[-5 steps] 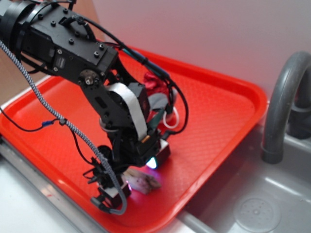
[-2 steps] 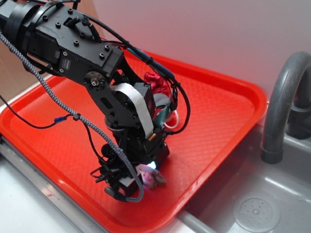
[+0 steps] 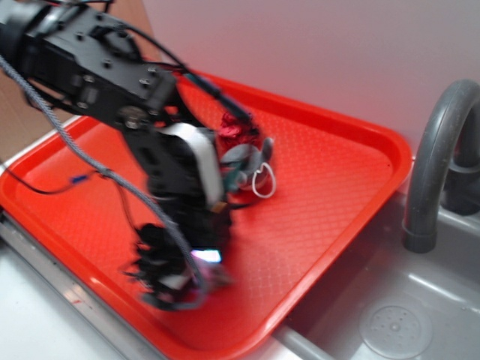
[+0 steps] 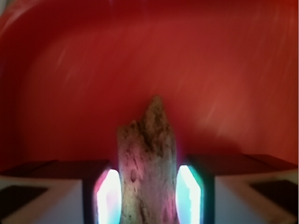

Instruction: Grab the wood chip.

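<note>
In the wrist view the wood chip, tan, grainy and pointed at its far end, stands between my two glowing pads, which press against both its sides. My gripper is shut on it over the red tray. In the exterior view the arm is motion-blurred; the gripper hangs low over the tray's near corner, and the wood chip shows only as a pale smear beside it.
A grey plush mouse with a white ring and a dark-red wad lie mid-tray behind the arm. A grey faucet and the sink basin stand to the right. The tray's raised rim runs close under the gripper.
The gripper shut on the chip. The arm now swings left, blurred, and the chip goes with it.
</note>
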### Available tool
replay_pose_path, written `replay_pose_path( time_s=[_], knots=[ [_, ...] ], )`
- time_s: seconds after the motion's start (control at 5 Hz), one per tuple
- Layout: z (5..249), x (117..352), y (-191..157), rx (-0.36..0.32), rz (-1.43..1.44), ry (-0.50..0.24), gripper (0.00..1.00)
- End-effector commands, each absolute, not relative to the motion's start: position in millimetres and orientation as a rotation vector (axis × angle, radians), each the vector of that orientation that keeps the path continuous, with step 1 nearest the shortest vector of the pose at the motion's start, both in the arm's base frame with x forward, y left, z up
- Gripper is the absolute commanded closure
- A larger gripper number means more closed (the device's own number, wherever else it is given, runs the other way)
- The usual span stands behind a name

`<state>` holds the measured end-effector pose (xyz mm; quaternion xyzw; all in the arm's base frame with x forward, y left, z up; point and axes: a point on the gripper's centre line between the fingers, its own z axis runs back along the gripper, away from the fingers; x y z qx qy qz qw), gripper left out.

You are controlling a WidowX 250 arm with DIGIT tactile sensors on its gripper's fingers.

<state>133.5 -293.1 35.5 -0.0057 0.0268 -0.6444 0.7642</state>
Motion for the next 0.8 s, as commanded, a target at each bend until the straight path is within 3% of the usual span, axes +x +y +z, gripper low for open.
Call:
replay_pose_path(
  time_s=[0.0,0.4,0.6],
  knots=[
    [156.8,164.9,-242.5,-0.199,-0.89,-0.163,1.0],
    [226.2,160.0,-180.4,-0.056,-0.4,-0.183,1.0],
    [257.3,151.1,-149.9,0.056,-0.158,-0.193,1.0]
  ],
)
